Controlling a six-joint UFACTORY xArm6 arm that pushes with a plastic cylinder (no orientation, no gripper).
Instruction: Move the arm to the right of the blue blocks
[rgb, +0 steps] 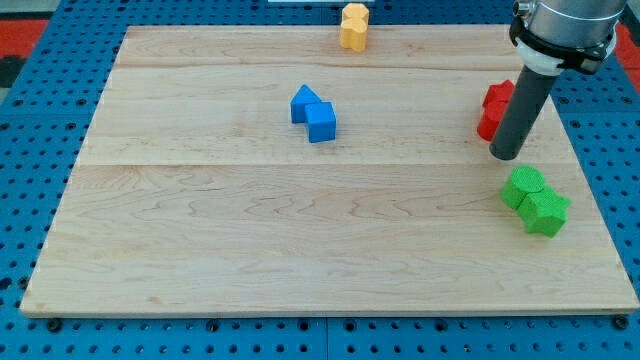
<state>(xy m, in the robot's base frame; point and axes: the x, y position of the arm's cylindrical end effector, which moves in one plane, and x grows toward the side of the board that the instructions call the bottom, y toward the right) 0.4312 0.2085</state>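
My tip, a bare rod tool with no jaws, has the blue blocks well to its left and the red block touching, so slide straight left, stopping short of blue.

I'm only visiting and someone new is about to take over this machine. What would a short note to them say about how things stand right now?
My tip: on the board near the view's right edge, just beside the red blocks, above the green blocks.
Blue blocks: two, touching, upper middle of the board, far to the view's left of the tip.
Yellow block: at the view's top edge.
Done: the tip is on the right side of the blue blocks, though far off.
Left: perhaps slide left, nearer the blue blocks, without bumping red or green.
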